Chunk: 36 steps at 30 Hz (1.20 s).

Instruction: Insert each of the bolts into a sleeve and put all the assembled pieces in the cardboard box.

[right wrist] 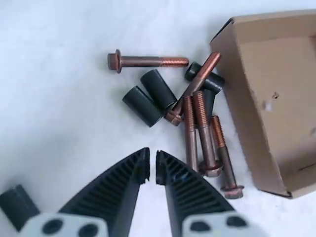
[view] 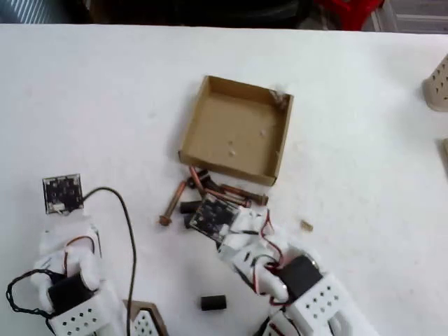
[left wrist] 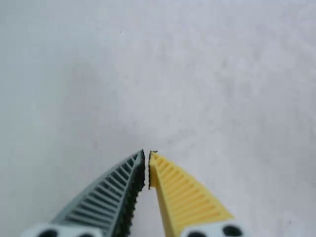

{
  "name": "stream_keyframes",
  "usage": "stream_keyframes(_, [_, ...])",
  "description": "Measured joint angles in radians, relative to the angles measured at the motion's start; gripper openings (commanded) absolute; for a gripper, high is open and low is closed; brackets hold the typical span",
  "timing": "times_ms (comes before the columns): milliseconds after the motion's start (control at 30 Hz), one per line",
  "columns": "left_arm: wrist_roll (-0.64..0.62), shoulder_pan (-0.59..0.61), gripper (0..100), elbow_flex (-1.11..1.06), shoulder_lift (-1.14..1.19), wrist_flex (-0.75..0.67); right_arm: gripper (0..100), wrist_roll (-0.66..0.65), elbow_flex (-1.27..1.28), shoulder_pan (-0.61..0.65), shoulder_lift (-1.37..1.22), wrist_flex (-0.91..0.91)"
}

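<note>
Several bolts (right wrist: 197,128) lie tangled with black sleeves (right wrist: 157,89) on the table (view: 350,105), just beside the cardboard box (right wrist: 281,89). Our right jaws hover above them, almost pressed together and empty; our left jaws likewise, over bare table. Descending unopened, we risk scattering the pile.

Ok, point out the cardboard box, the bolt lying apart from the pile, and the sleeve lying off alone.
Cardboard box (view: 224,119): high view, bare floor inside.
Separate bolt (right wrist: 148,61): right wrist view, middle of the shank.
Lone sleeve (view: 213,302): high view, middle of its side.
</note>
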<state>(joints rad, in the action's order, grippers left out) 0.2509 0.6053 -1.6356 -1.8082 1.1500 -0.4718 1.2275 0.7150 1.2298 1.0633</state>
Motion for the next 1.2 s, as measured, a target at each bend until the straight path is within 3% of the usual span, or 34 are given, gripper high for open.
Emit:
stream_keyframes(133, [0.000,0.000,5,0.000,0.000,0.000,2.6,-0.002,-0.198,0.089,-0.224,0.163])
stream_keyframes(267, [0.000,0.000,5,0.000,0.000,0.000,10.8,-0.026,-0.302,0.245,-0.327,0.316])
stream_keyframes(500, [0.000,0.000,13,-0.011,0.002,-0.008,13.0,-0.106,-0.295,0.451,-0.427,0.353])
stream_keyframes(700, [0.002,0.000,13,-0.011,0.002,-0.011,13.3,-0.184,-0.216,0.620,-0.525,0.341])
stream_keyframes(1200, [0.003,-0.002,13,-0.011,-0.014,-0.011,13.1,-0.084,-0.109,0.667,-0.577,0.103])
